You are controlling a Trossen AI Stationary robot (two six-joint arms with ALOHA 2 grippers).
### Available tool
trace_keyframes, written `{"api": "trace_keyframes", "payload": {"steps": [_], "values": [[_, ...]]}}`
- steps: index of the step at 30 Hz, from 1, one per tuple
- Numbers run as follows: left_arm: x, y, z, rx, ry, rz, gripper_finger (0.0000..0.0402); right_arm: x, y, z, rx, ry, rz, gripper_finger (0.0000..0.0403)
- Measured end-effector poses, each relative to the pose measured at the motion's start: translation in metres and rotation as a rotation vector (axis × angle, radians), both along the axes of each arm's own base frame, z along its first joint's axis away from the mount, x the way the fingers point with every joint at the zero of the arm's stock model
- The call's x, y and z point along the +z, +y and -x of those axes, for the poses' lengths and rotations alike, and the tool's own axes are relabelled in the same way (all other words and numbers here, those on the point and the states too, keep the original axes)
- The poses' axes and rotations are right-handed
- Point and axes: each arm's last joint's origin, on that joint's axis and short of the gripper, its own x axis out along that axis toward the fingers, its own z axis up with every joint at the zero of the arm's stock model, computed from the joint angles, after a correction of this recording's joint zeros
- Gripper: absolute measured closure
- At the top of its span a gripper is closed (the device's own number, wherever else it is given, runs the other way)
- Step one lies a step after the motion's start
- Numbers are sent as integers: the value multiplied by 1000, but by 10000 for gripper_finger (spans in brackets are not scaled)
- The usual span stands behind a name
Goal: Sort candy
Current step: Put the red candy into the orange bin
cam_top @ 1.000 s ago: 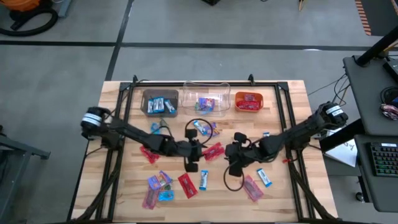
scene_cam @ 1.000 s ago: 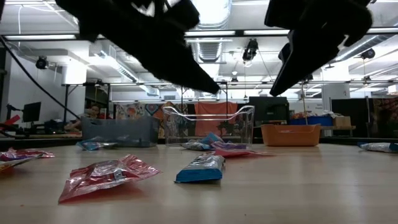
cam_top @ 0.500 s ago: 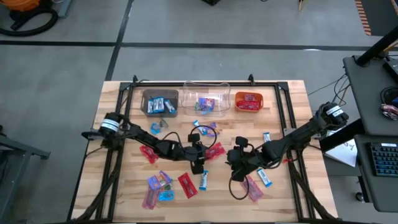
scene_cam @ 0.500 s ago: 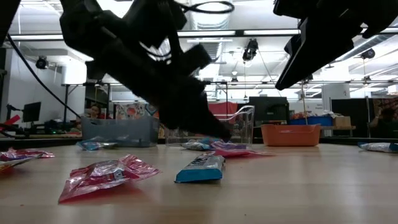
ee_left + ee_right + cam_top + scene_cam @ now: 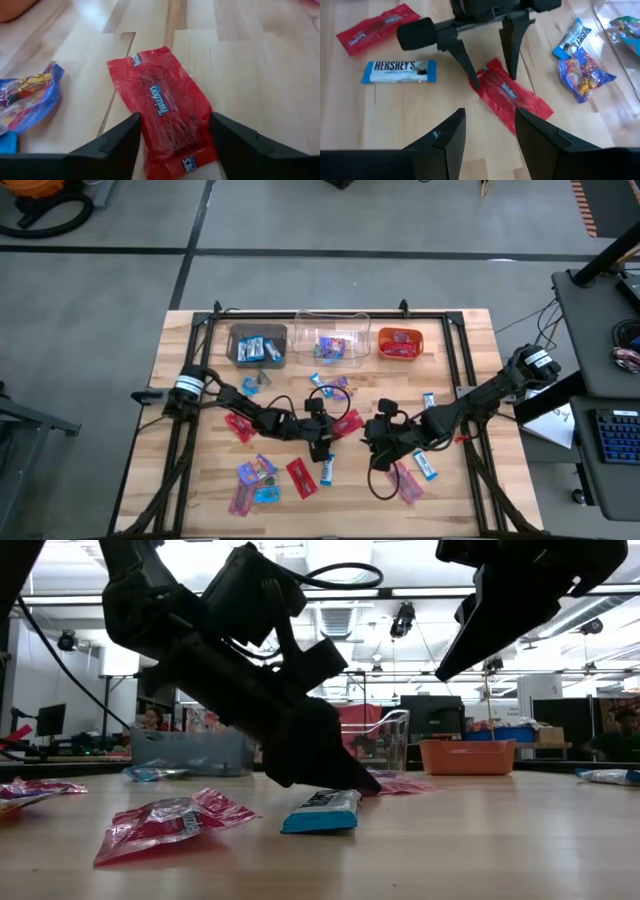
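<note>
The flat red shiny-wrapped sweet [image 5: 167,107] is lying on the pale wooden counter [image 5: 460,340] near the middle, straddled by the spread fingers [image 5: 107,145] of the left gripper [image 5: 487,75]; for a clean pick, those fingers are best lowered to the counter and closed squarely across the wrapper's narrow width. The left arm is stretched low and tilted steeply down onto the sweet, while the right gripper [image 5: 378,446] is held just beside it, above the counter, fingers parted and empty.
</note>
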Motion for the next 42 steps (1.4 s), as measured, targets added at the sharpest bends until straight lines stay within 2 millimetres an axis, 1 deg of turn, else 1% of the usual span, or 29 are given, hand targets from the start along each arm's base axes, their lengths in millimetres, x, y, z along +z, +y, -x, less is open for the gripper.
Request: {"api": "trace_keyframes", "payload": {"steps": [3,9,10,11,13,16,17,20,22,24,25,28,31,34,42], "values": [[-1,0,0,-3,6,2,228,0,0,-1,0,-10,-5,241],[0,0,1,-17,20,-23,356,0,0,-1,0,-11,-5,242],[1,1,2,-18,20,-25,375,0,0,-1,0,-12,-5,243],[3,1,2,-19,21,-27,384,-1,0,-1,0,-15,-6,244],[8,1,3,-27,22,-38,388,-2,0,-1,2,-29,-8,248],[19,1,5,-94,29,-38,378,-6,-1,-1,1,-50,15,253],[25,1,6,-114,21,-34,378,-8,-1,0,1,-55,25,255],[54,3,7,-163,-31,-7,385,-12,-4,2,-9,-67,102,262],[70,8,10,-181,-46,20,389,-11,-5,1,-13,-91,159,265],[81,15,15,-208,-25,55,389,-8,-5,-2,-13,-128,221,268],[88,19,17,-222,-23,80,389,-6,-5,-3,-2,-147,257,268],[106,28,24,-216,-28,156,388,-1,-3,-7,112,-165,372,263],[114,36,29,-172,-17,198,387,3,-1,-11,142,-207,396,247],[119,37,30,-168,-37,200,387,3,-6,-13,132,-207,403,236],[121,36,29,-172,-54,203,387,1,-21,-19,113,-176,390,241]]}}
